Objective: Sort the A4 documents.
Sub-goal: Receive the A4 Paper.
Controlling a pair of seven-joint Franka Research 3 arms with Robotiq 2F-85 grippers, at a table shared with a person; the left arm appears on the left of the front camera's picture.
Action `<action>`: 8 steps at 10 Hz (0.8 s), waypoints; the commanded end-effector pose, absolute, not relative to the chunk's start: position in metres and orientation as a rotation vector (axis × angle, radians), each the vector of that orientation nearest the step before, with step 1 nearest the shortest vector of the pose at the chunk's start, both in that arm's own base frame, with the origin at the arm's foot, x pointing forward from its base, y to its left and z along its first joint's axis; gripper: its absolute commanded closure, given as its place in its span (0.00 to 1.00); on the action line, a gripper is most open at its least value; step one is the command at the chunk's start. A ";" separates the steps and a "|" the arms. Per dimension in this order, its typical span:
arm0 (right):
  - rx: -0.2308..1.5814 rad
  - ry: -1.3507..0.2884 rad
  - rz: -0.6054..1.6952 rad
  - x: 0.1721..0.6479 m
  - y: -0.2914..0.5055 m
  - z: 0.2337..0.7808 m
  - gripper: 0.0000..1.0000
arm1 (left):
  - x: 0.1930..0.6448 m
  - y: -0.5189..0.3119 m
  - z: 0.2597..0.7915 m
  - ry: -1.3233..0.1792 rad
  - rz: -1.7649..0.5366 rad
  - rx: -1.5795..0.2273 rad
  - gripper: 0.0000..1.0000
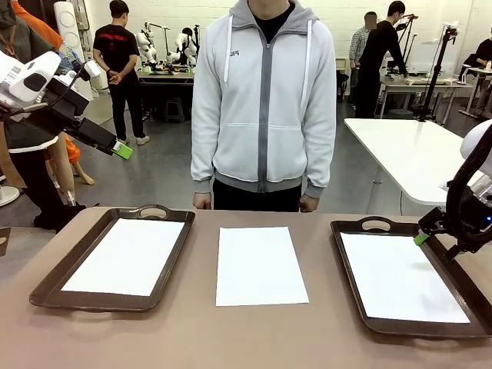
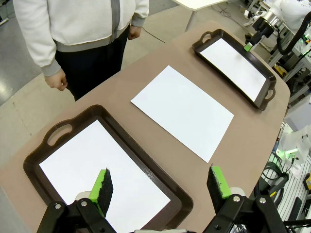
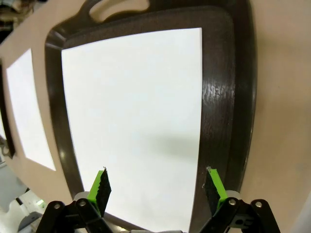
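Where the brown table (image 1: 254,338) ends at its far edge, a person (image 1: 261,100) stands on the grey workshop floor. The middle sheet (image 1: 260,265) lies on bare tabletop, apart from both trays. The left tray (image 1: 48,286) holds the left sheet (image 1: 127,256) and the right tray (image 1: 339,250) holds the right sheet (image 1: 400,277), each flat inside its rim. The left gripper (image 2: 163,182) hangs high over the left tray, fingers spread and empty. The right gripper (image 3: 158,187) hovers low over the right tray's outer rim, fingers spread and empty.

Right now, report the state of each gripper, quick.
Left gripper: open, holding nothing.
Right gripper: open, holding nothing.
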State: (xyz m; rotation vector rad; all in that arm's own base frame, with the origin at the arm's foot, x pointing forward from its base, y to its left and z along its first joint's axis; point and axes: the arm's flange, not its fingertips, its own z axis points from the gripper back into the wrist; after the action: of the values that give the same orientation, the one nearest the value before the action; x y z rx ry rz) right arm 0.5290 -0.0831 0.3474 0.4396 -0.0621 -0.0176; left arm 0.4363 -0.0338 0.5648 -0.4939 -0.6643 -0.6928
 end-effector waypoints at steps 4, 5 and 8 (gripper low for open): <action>0.465 -0.193 0.539 0.526 0.003 0.465 0.00 | 0.436 -0.034 0.565 -0.665 -0.694 -0.494 0.00; 0.475 -0.234 0.634 0.521 0.009 0.496 0.00 | 0.436 -0.034 0.565 -0.665 -0.694 -0.494 0.00; 0.518 -0.318 0.819 0.494 0.007 0.553 0.00 | 0.436 -0.034 0.565 -0.665 -0.694 -0.494 0.00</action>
State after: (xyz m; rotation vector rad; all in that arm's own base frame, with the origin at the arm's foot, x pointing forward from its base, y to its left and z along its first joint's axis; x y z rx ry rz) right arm 0.4993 0.0164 0.5559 0.4769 -0.2962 0.7659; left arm 0.4364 -0.0339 0.5648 -0.4938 -0.6641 -0.6929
